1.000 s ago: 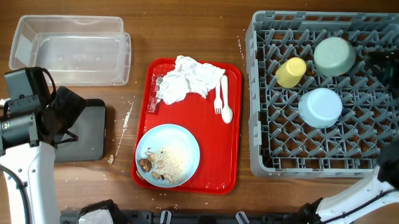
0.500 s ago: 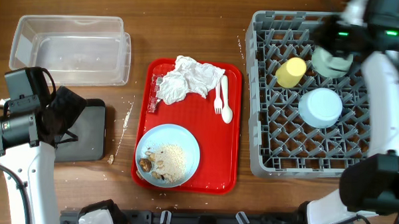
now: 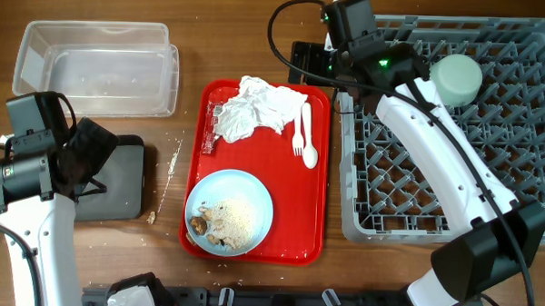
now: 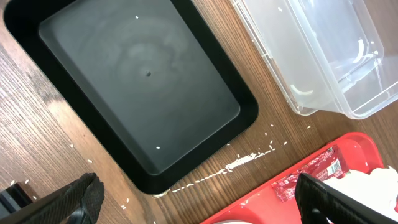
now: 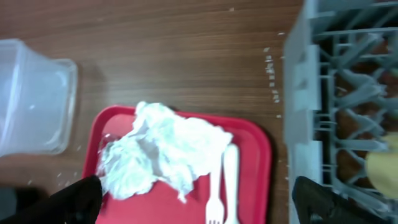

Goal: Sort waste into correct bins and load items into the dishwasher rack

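Observation:
Crumpled white napkins (image 3: 256, 107) and a red-and-clear wrapper (image 3: 210, 133) lie at the back of the red tray (image 3: 314, 223). A white fork (image 3: 300, 136) and spoon (image 3: 310, 145) lie beside them. The light blue plate (image 3: 229, 210) at the tray's front holds rice scraps. My right gripper (image 3: 310, 68) hangs open over the tray's back right corner, above the napkins (image 5: 161, 149) and fork (image 5: 214, 199), holding nothing. The pale green bowl (image 3: 457, 79) sits in the grey rack (image 3: 525, 216). A bit of yellow cup (image 5: 382, 168) shows there. My left gripper (image 3: 91, 156) is open above the black tray (image 4: 143, 87).
The clear tub (image 3: 98, 65) stands at the back left, behind the black tray (image 3: 116, 197). Rice grains (image 3: 174, 159) are scattered on the wood between the black tray and the red tray. My right arm crosses the rack's left half and hides what lies under it.
My right arm swung left from the green bowl in the rack to the red tray's back right corner, and its jaws opened. The left arm stayed still.

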Action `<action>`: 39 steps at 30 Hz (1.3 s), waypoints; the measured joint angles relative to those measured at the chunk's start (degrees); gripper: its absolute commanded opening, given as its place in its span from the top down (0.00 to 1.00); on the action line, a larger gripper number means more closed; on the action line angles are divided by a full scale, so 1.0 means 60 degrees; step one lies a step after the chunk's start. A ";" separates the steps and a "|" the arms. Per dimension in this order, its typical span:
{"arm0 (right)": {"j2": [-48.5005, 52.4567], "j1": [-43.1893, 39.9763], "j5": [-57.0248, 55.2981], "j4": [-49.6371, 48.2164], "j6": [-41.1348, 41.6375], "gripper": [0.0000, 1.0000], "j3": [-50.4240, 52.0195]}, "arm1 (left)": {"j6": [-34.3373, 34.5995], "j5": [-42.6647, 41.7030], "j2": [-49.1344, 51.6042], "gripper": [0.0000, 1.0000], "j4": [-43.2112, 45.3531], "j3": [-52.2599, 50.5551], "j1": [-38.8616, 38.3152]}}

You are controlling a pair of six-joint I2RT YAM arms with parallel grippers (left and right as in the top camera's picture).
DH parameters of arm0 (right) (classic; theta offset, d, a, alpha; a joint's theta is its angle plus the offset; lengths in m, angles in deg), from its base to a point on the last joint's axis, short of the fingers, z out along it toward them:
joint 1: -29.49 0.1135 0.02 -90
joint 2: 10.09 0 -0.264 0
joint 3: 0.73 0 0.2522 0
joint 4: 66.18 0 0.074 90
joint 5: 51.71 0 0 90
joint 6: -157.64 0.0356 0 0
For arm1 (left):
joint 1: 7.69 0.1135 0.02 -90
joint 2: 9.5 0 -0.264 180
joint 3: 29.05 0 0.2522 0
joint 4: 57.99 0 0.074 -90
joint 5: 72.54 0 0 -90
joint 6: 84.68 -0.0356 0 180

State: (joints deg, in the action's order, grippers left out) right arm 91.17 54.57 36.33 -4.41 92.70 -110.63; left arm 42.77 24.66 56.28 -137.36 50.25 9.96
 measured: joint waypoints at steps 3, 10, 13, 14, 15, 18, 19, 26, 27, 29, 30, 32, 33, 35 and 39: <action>-0.0076 -0.0412 -0.0346 0.0186 0.0113 0.00 0.0004 | 0.0000 0.0004 0.0000 0.00 0.0000 0.0000 0.0000; -0.2186 -0.3282 -0.1279 0.0164 0.0157 0.00 0.0015 | 0.0000 0.0000 0.0000 0.00 0.0000 0.0000 0.0000; -0.2838 -0.4255 -0.1508 0.0444 0.0186 0.00 -0.0011 | 0.0004 -0.0022 0.0000 0.00 0.0033 0.0000 0.0000; -0.2885 -0.4470 -0.1545 0.0565 0.0186 0.00 -0.0015 | 0.0015 -0.0047 0.0000 0.00 0.0087 0.0000 0.0000; -0.2885 -0.4849 -0.1581 0.0823 0.0186 0.00 -0.0018 | 0.0033 -0.0127 0.0000 0.00 0.0200 0.0000 0.0000; -0.2670 -0.5501 -0.1672 0.1151 0.0219 0.00 -0.0007 | 0.0044 -0.0382 0.0000 0.00 0.0568 0.0000 0.0000; -0.2601 -0.5661 -0.1690 0.1173 0.0219 0.00 0.0000 | 0.0044 -0.0579 0.0000 0.00 0.0678 0.0000 0.0000; -0.2535 -0.5741 -0.1687 0.1184 0.0219 0.00 0.0000 | 0.0095 -0.4430 0.0000 0.00 0.1282 -0.0004 -0.0339; -0.2535 -0.5741 -0.1687 0.1188 0.0219 0.00 0.0000 | 0.0018 -0.4841 0.0000 0.01 0.1515 -0.0004 -0.0565; -0.2535 -0.5741 -0.1687 0.1184 0.0219 0.00 0.0000 | -0.0430 -0.5537 0.0000 0.01 0.2091 0.0011 -0.1304; -0.2535 -0.5741 -0.1687 0.1184 0.0219 0.00 0.0000 | -0.0630 -0.5708 0.0044 0.01 0.2106 0.0080 -0.1785; -0.2535 -0.5741 -0.1687 0.1188 0.0219 0.00 0.0000 | -0.0849 -0.5759 0.0251 0.01 0.1891 0.0412 -0.2532; -0.2535 -0.5741 -0.1687 0.1188 0.0219 0.00 0.0000 | -0.0943 -0.5628 0.0546 0.00 0.1537 0.0867 -0.3024; -0.2535 -0.5741 -0.1687 0.1198 0.0219 0.00 0.0000 | -0.1173 -0.5020 0.1439 0.01 0.0568 0.2233 -0.3901; -0.2535 -0.5741 -0.1687 0.1206 0.0219 0.01 0.0000 | -0.1672 -0.3275 0.3912 0.00 -0.1337 0.5439 -0.5257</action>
State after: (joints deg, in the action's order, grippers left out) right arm 75.95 20.12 26.21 2.83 94.01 -110.63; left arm 32.74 5.01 79.75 -145.38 82.88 -21.58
